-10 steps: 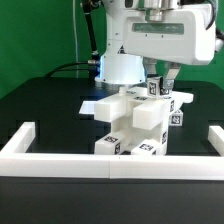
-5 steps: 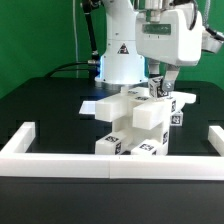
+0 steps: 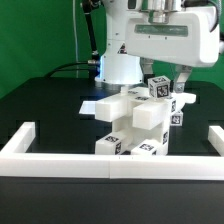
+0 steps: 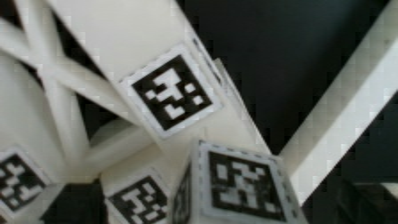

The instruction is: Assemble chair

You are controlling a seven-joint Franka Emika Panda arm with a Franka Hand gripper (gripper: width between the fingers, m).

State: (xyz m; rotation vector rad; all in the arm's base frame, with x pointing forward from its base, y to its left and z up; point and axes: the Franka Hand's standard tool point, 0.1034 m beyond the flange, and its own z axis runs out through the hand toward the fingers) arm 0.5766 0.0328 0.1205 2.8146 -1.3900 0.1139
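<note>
Look at the exterior view first: the chair (image 3: 135, 125) stands partly built in the middle of the black table (image 3: 40, 110), just behind the long white rail (image 3: 110, 165), with its flat slabs stacked low and a small tagged cube resting on the top corner on the exterior view's right. Your gripper (image 3: 164, 78) hangs right over that cube, and the fingers (image 3: 180, 80) look spread. One dark finger shows clear on the far side of the cube with a gap between them, and nothing is pinched as far as this view lets you judge. The relation that counts is simple: the cube lies straight below the fingers, between them, in line with the hand's own downward reach. So whether you mean to go down on it again or to rise off it, I would judge that the move should run along that upright line; a sideways drift could let a finger catch the cube's top and tip it. The wrist view backs this up only loosely — tagged white faces (image 4: 169, 90) and the slanted bars of the braced frame (image 4: 54, 110) fill it at close range, blurred, and the fingertips show only at the bottom corners, so you can check the clearance only roughly from it.
</note>
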